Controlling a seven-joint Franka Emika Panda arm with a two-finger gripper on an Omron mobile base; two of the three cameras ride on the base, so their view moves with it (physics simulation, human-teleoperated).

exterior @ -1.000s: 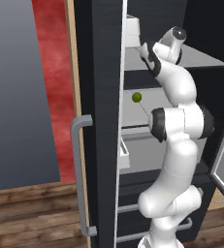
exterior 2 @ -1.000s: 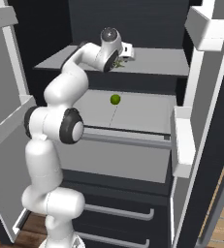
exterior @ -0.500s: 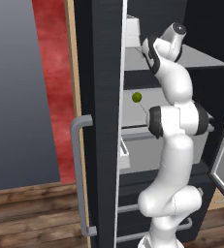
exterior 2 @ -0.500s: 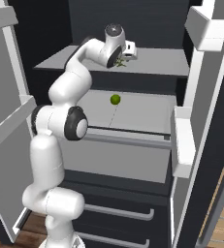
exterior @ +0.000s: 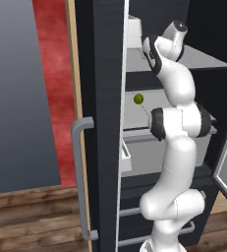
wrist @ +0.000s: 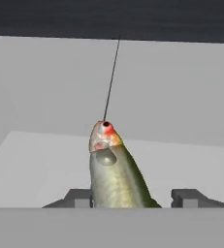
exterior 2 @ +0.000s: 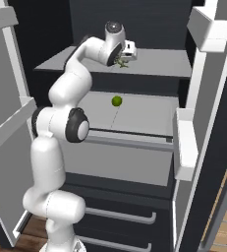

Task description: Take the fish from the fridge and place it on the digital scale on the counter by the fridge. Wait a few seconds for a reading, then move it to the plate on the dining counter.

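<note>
The gripper (wrist: 133, 197) is seen at the upper fridge shelf (exterior 2: 154, 66), its two fingertips (wrist: 79, 197) standing either side of the fish (wrist: 114, 174); one tip is touching the fish's flank while a gap is left at the other, so the jaws are part-way closed and whether the fish is actually clamped cannot be told. The fish is lying on that pale grey shelf, running lengthwise away from the hand, between the tips.

A slip is judged the main risk; the body is rounded and tapered, and an off-centre pinch could squeeze it sideways or push it along the shelf; a lift begun before both tips bear could leave it behind.

On the shelf below, a small round green item (exterior 2: 116, 101) is resting, well apart from the fish; the fridge (exterior: 102, 123) is standing with its doors swung wide, its grey bar handle (exterior: 80, 177) shown beside a red wall (exterior: 53, 78) and a wooden floor (exterior: 31, 216).
</note>
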